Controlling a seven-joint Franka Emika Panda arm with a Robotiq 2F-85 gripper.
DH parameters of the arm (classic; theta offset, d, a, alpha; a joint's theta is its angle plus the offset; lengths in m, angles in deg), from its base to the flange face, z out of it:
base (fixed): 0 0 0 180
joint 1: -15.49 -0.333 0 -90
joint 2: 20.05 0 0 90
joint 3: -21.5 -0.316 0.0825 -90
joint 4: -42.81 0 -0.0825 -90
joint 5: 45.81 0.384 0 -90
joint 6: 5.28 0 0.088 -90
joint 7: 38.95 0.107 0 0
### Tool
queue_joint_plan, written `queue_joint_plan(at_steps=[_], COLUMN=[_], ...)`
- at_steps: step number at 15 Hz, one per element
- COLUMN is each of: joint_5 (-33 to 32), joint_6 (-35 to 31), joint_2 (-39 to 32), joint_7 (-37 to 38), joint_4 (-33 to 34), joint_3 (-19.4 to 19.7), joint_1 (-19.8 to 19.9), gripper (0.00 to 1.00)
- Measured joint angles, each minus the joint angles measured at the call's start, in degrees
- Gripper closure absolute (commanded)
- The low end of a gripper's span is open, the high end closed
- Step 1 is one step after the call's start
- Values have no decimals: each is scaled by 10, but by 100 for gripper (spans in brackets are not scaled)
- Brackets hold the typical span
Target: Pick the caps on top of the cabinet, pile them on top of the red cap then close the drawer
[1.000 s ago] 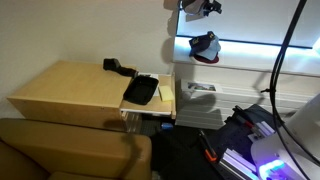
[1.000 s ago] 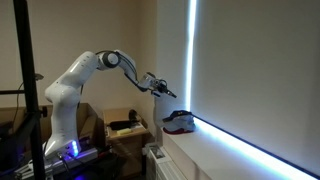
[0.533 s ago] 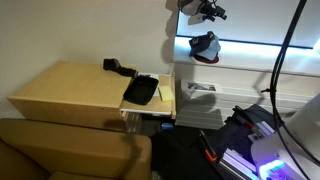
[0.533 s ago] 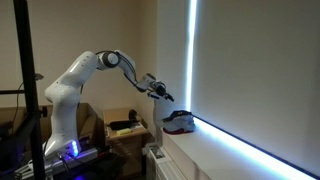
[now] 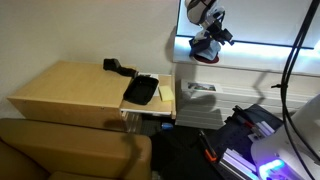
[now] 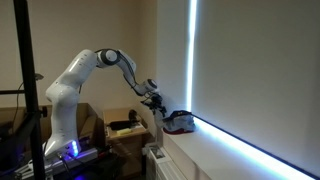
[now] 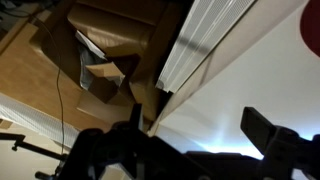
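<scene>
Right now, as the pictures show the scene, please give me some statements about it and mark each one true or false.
1. The drawer of the cabinet stands open. True.
2. The pincer holds a cap. False: it is open and empty.
3. The red cap lies on the cabinet top. False: it lies on the white ledge.
4. A small black object lies on the cabinet top. True.
</scene>
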Motion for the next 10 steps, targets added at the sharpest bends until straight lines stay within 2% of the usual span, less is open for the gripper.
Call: queue_joint_plan(at_steps=[3, 5, 8, 10], joint_5=[60, 95, 139, 138], joint_6=[-89, -146, -193, -217], joint_2=[-17, -45, -89, -100], joint_7=[-41, -74, -116, -159], joint_4=[-14, -2, 33, 39], joint_3=[1, -5, -21, -13], joint_1=[27, 23, -15, -39], gripper=[0, 0, 0, 0])
